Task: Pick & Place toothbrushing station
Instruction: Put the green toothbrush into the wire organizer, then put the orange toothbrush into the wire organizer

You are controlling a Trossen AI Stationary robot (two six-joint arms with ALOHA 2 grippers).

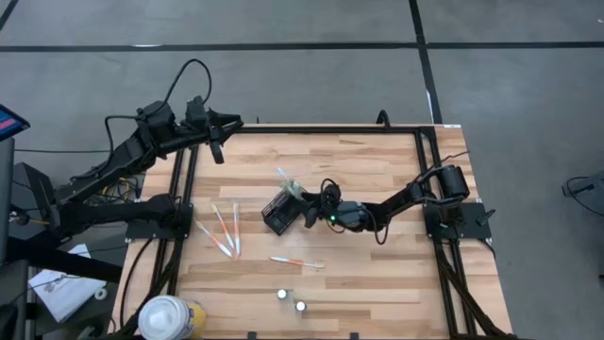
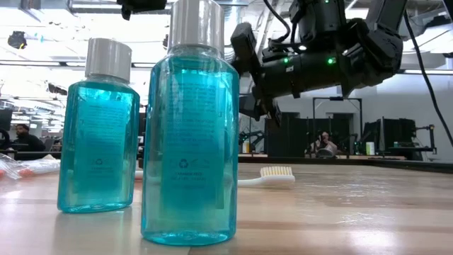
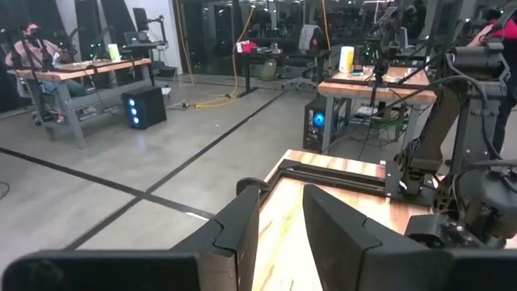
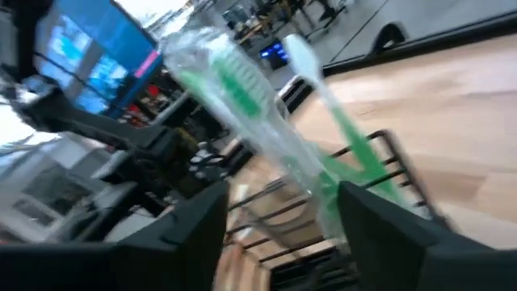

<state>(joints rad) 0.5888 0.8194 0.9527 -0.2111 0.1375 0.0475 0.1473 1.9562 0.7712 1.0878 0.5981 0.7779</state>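
Two arms share the surface (image 1: 377, 161); the left gripper (image 1: 216, 149) waits parted at the far-left corner. Mid-surface, the right gripper (image 1: 305, 213), fingers spread, sits beside the black mesh holder (image 1: 278, 212), where the green toothbrush (image 4: 242, 105) leans. Withdraw slowly, avoiding tipping either, before fetching the remaining toothbrushes (image 1: 225, 233).

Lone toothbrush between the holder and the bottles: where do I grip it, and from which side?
Grip the lone toothbrush at mid-handle, straight from above, fingers across its narrow width: it lies flat, clear of neighbours. The right gripper, open at the holder, is nearest; the left gripper waits at the table's edge.
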